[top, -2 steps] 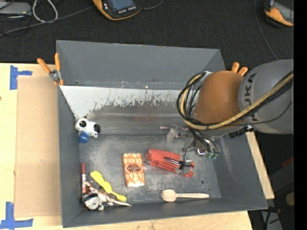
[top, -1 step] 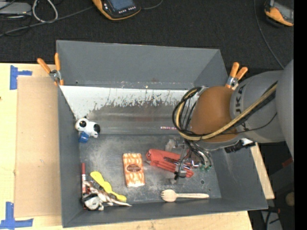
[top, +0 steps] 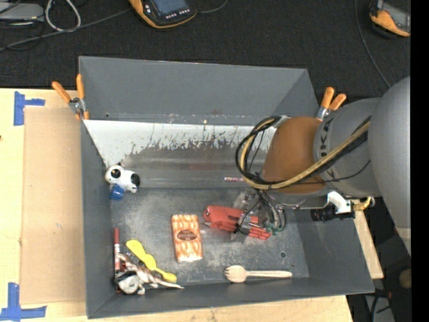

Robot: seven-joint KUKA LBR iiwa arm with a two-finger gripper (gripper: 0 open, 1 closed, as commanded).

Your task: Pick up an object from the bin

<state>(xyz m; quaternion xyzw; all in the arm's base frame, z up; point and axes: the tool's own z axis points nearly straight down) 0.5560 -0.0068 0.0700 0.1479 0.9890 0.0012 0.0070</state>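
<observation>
Now my gripper (top: pixel 257 221) sits low over the bin floor, to the right of the orange packet (top: pixel 186 237). Whether the gripper is open or closed, I cannot tell.

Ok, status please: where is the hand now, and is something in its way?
Hand down mid-bin. Grip not confirmed. Orange packet and wooden spoon close by, not blocking.
</observation>
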